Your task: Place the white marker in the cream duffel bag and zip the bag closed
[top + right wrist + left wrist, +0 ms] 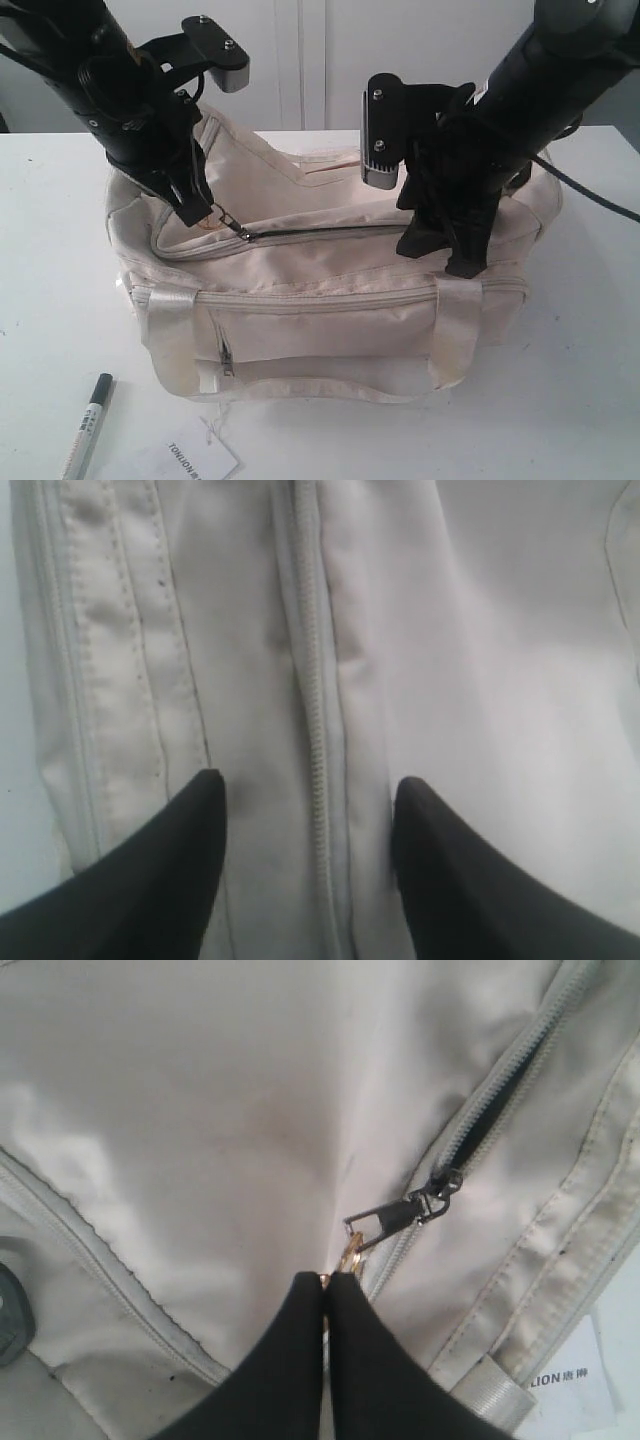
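Left end effector (214, 214), seen from the exterior camera, has its fingers pressed together at the ring pull (232, 226) on top of the cream duffel bag (300, 330). From that end effector a dark open gap in the top zip runs across toward the right end effector (443, 257). The right end effector stands over the far end of the same zip with its fingers spread. The white marker (88, 425) lies on the surface (560, 400) outside the bag, well apart from both end effectors, on the camera's side of the left one. A paper tag (195, 460) lies just beside the marker.

From the left wrist, the left end effector (325, 1280) is narrow. Its two black fingers (290, 1360) meet on the gold ring pull (350, 1253), and the dark slider (400, 1215) sits just beyond the tips. Past the slider the zip opens onto dark lining. The paper tag (575, 1390) shows off to one side.

From the right wrist, the right end effector (310, 785) is wide and holds nothing. A closed stretch of zip (318, 780) runs between its fingers (160, 880) over cream fabric. I cannot tell whether the tips touch the bag (500, 680).
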